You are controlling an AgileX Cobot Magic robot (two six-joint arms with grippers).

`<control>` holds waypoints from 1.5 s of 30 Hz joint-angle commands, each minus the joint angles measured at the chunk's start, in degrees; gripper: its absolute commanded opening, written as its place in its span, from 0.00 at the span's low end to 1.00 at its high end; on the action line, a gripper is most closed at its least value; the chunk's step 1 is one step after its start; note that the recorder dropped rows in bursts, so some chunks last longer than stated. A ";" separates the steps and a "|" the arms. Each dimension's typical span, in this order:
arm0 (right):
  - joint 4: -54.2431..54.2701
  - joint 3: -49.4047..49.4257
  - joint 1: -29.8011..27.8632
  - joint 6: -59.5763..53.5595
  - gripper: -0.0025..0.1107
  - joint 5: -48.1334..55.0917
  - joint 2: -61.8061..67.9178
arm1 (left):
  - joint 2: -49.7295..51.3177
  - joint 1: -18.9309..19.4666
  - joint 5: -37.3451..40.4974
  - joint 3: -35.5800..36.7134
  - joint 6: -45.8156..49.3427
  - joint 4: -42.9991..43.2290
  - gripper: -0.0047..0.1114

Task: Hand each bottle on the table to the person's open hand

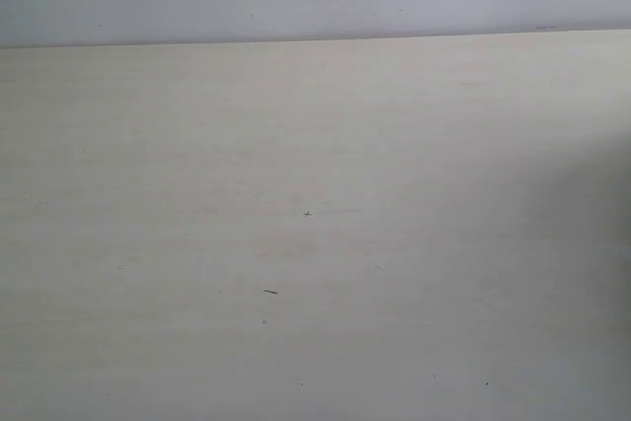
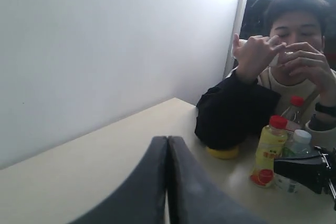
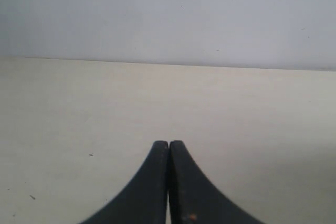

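Observation:
In the left wrist view three bottles stand together on the table (image 2: 105,171) beside a seated person (image 2: 294,30). They are a yellow bottle (image 2: 269,151) with a red cap, a clear bottle (image 2: 294,109) with a red cap behind it, and a white-capped bottle (image 2: 300,141) partly hidden by a black device (image 2: 304,169). The short patterned bottle is out of view. My left gripper (image 2: 167,139) is shut and empty, well short of the bottles. My right gripper (image 3: 168,142) is shut and empty over bare table (image 3: 236,119). The exterior view shows only tabletop (image 1: 315,194).
The person holds both hands (image 2: 257,53) up near the face, not laid open on the table. A dark sleeve (image 2: 231,114) rests on the table over a small yellow round thing (image 2: 223,153). A pale wall (image 2: 105,51) runs along the table's far edge.

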 commanded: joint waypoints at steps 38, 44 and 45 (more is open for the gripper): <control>-0.15 0.39 -0.23 -0.33 0.02 -0.19 -0.22 | -36.35 51.97 -10.19 43.54 -6.48 -32.08 0.04; -0.15 0.39 -0.23 -0.33 0.02 -0.19 -0.22 | -36.35 51.97 -10.19 43.54 -6.22 -31.24 0.04; -0.15 0.39 -0.23 -0.33 0.02 -0.19 -0.22 | -36.35 51.97 -10.19 43.54 -5.31 -30.22 0.04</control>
